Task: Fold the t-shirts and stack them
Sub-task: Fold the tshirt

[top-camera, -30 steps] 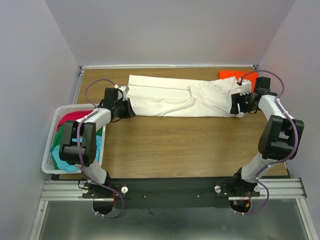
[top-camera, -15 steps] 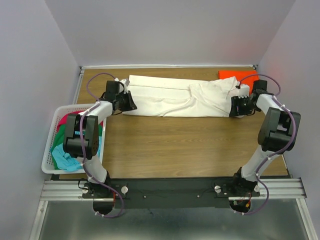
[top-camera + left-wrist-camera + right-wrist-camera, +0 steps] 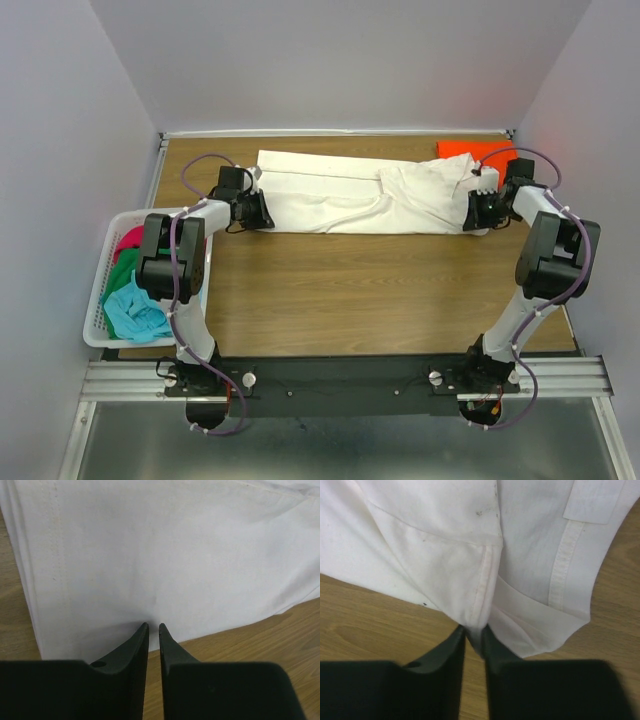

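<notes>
The basket [image 3: 95,335] at 9 o'clock holds a crimson t-shirt [image 3: 130,240], a green t-shirt [image 3: 125,268] and a light blue t-shirt [image 3: 135,315], all bunched; the white t-shirt [image 3: 350,195] lies as a long band across the far tabletop [image 3: 350,290]; the left gripper [image 3: 262,210] rests shut and empty on its left end; the right gripper [image 3: 472,212] pinches a fold at its right end; an orange t-shirt [image 3: 470,150] lies at 1 o'clock.

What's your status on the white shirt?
Left claw resting shut and empty on cream-white cloth t-shirt, left end. Right claw shut on its right end. Bright orange folded shirt beyond right claw, not blocking.
</notes>
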Tool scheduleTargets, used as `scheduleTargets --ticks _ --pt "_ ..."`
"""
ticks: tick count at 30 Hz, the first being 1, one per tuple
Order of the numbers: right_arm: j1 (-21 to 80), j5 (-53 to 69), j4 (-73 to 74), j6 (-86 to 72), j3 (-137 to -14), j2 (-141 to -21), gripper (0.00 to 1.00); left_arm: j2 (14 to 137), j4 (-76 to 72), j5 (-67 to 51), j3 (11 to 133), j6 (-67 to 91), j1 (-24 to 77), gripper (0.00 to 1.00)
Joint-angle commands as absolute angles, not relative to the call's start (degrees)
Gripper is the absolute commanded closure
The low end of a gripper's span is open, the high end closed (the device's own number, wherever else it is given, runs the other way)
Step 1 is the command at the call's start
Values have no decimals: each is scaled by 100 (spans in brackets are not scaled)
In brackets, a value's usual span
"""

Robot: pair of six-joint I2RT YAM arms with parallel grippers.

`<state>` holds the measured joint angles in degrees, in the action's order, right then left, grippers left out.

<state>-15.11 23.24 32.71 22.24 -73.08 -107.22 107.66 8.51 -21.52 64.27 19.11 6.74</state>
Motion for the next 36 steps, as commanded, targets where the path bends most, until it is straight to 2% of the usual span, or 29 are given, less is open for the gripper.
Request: scheduleTargets --ticks 1,4,14,15,17,21,22,23,32,36 --pt "-1591 2329 3270 2197 -7506 -10723 83 10863 967 -2048 6407 1846 650 80" --pt "-1643 1988 3270 2259 -7576 -10600 99 10872 984 -1987 6398 1837 650 82" --pt "-1758 1424 3243 2452 -7927 -10740 98 10960 1011 -1925 6425 1837 554 83" --pt "-1758 1415 3234 2470 -7954 -10775 97 10960 1011 -1916 6425 1837 545 83" --pt "-1758 1380 3234 2470 -8050 -10854 79 10960 1011 -1916 6425 1828 536 83" --pt "-1758 1284 3208 2478 -8200 -11030 67 10960 1011 -1934 6442 1819 527 83" --pt "-1758 1214 3199 2470 -8244 -11056 59 10960 1028 -1934 6451 1811 527 83" --pt "-1758 1161 3164 2461 -8262 -11039 55 10951 1028 -1934 6451 1811 527 83" --pt "-1469 1536 3103 2742 -8253 -10223 48 10478 1072 -2012 6241 1758 536 80" --pt "-582 2160 3111 3137 -7920 -9801 42 9724 1107 -1951 6222 1714 536 75"
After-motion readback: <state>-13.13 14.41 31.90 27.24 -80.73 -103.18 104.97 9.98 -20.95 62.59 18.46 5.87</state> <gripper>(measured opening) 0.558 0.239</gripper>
